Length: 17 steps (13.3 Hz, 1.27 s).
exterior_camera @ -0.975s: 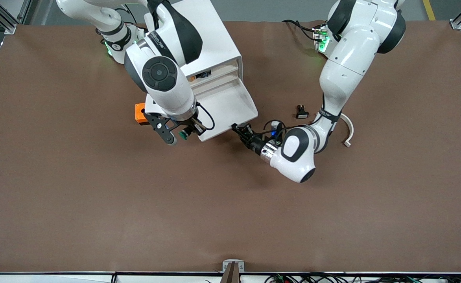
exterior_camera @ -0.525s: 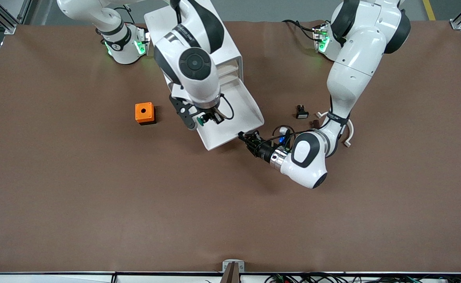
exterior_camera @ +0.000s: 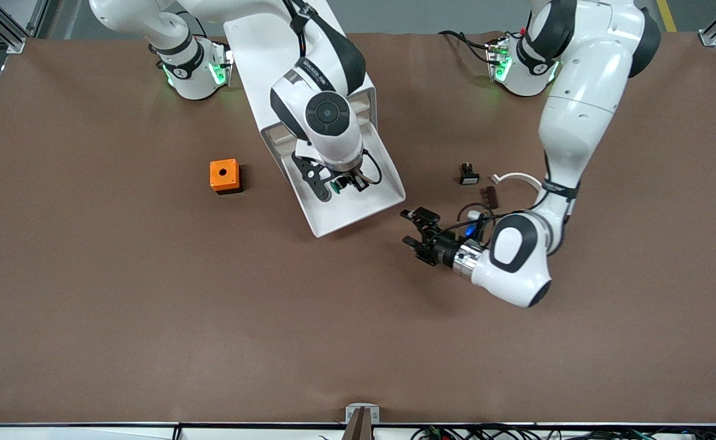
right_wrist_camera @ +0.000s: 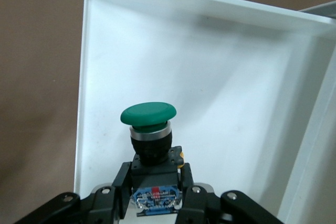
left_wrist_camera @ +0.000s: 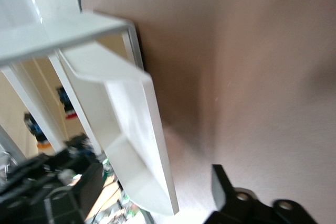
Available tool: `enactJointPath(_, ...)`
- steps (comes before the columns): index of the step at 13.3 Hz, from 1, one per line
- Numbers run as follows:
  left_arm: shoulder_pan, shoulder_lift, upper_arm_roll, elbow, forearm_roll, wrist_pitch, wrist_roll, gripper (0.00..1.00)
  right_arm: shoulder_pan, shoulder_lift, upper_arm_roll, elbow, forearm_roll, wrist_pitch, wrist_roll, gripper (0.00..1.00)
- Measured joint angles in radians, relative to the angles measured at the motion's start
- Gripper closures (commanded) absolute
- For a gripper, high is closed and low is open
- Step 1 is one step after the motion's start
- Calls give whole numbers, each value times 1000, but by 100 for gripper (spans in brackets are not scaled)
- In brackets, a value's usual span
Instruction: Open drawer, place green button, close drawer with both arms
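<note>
The white cabinet (exterior_camera: 254,55) stands near the robots' bases. Its lowest drawer (exterior_camera: 346,223) is pulled far out, a white tray. My right gripper (exterior_camera: 343,183) hangs over the tray and is shut on the button (exterior_camera: 337,182). In the right wrist view the button (right_wrist_camera: 148,115) shows its green cap, with the black-and-blue body between the right gripper (right_wrist_camera: 157,192) fingers, above the drawer (right_wrist_camera: 220,72) floor. My left gripper (exterior_camera: 416,229) is open and empty over the bare table, apart from the drawer's front corner. The left wrist view shows the drawer (left_wrist_camera: 134,124) and both fingers (left_wrist_camera: 224,187).
An orange box (exterior_camera: 224,176) with a hole sits beside the drawer, toward the right arm's end. A black switch (exterior_camera: 469,175), a small brown piece (exterior_camera: 490,195) and a curved white piece (exterior_camera: 517,178) lie toward the left arm's end, by my left forearm.
The drawer has come farther out. My right gripper carried the button from beside the drawer's front to over the tray. My left gripper let go of the drawer's front corner and drew away.
</note>
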Motion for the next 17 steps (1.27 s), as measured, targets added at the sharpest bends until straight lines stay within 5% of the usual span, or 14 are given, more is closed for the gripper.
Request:
enactJointPath(6, 71, -161, 0, 15, 244, -64, 100, 0, 10, 82, -3, -10, 1, 85, 0, 80)
enactJointPath(8, 73, -202, 2, 18, 313, -63, 164, 0, 13, 91, -3, -10, 2, 87, 0, 51)
enactJointPath(9, 79, -218, 3, 21, 350, -63, 185, 0, 13, 91, -4, -10, 2, 87, 0, 14)
enactJointPath(10, 89, -235, 2, 23, 403, -63, 222, 0, 13, 91, -5, -10, 2, 87, 0, 0)
enactJointPath(13, 98, -293, 0, 24, 557, -66, 425, 0, 12, 90, -10, -7, 2, 75, 2, 0)
enactJointPath(17, 97, -316, -1, 3, 633, -63, 771, 0, -28, 20, -29, 57, 1, -108, -18, 0)
